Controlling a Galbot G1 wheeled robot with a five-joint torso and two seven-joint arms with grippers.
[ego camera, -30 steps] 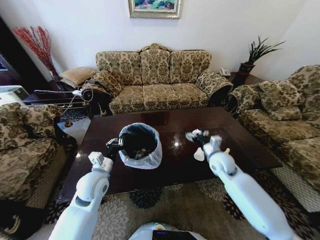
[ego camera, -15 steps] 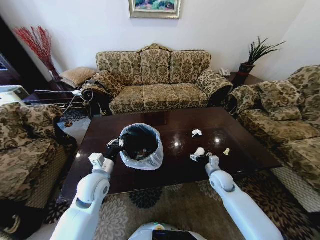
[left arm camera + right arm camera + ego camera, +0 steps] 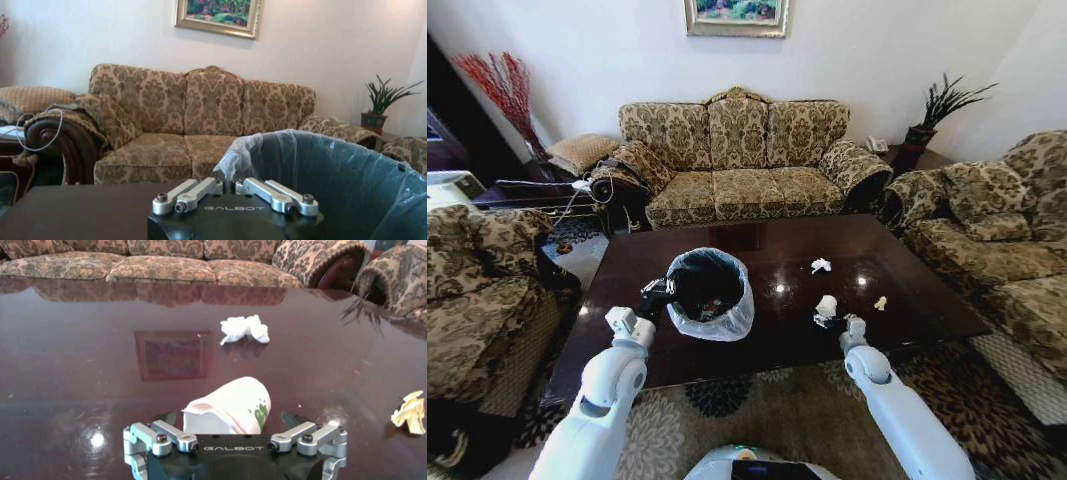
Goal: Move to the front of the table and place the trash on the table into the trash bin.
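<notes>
— On the left side of the table [image 3: 627, 270], what do you see?
— The left hand [image 3: 660, 291] sits against the near-left rim of the trash bin [image 3: 710, 291], whose whitish bag is folded over the edge. Its fingers [image 3: 193, 192] lie close together beside the bag; whether they pinch it, I cannot tell.
— And moving right?
— The bin stands on the table left of centre. Farther right and toward the far side lies a crumpled white paper [image 3: 821, 265]. Nearer, a white cup [image 3: 827, 305] lies tipped on its side, and the right hand [image 3: 830, 320] is low at the table's near edge, its fingers [image 3: 303, 432] spread apart on either side of the cup, not clamped on it.
— Anything beyond that?
— A yellowish scrap [image 3: 880, 302] rests just right of the cup, apart from the hand.
</notes>
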